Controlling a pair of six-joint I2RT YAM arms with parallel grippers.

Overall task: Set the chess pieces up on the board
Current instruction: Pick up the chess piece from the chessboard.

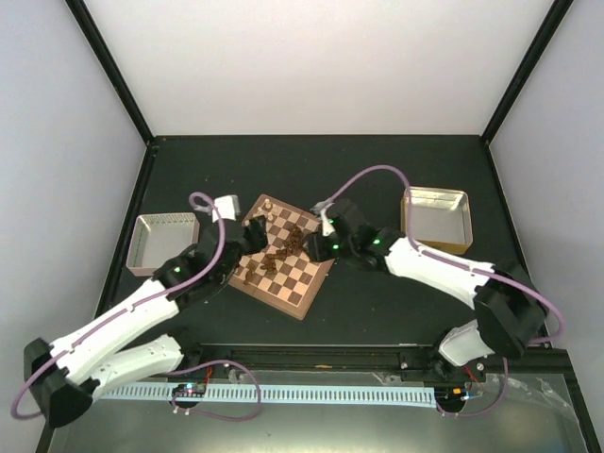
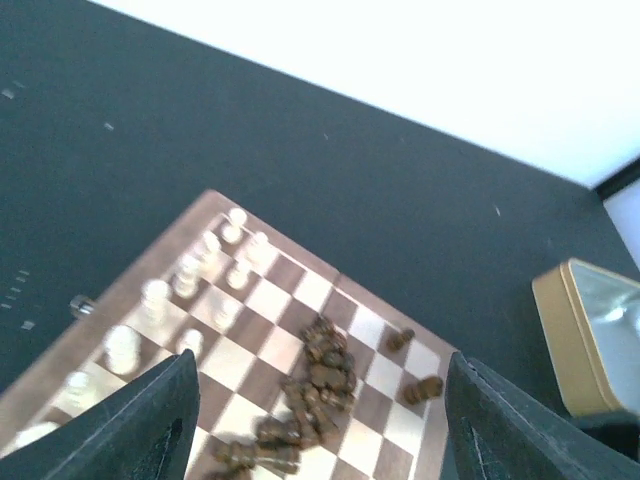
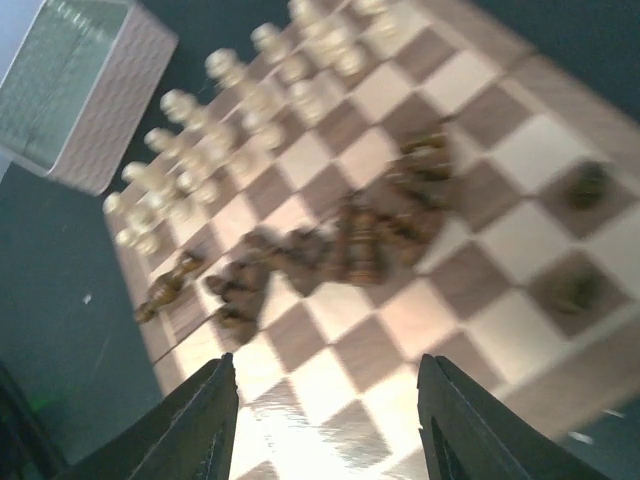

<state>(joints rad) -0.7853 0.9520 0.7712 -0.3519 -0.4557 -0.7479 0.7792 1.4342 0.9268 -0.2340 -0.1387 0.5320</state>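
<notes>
The left jaws stand wide apart and empty above the left edge of the board (image 1: 297, 288), which lies cornerwise mid-tabletop (image 1: 377, 170). The right jaws, also parted with nothing between them, hang over the board's right side, touching no piece. The pale chess pieces (image 2: 190, 275) stand in rows along one edge, and the dark chess pieces (image 2: 320, 375) lie heaped mid-board.

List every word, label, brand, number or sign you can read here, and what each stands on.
None can be read.
The board shows only checkered squares, with no letters or numbers visible along its border.
The silver tray and the gold tray carry no visible label.
The chess pieces are unmarked.
Any marking on the arms is too small to tell.
</notes>
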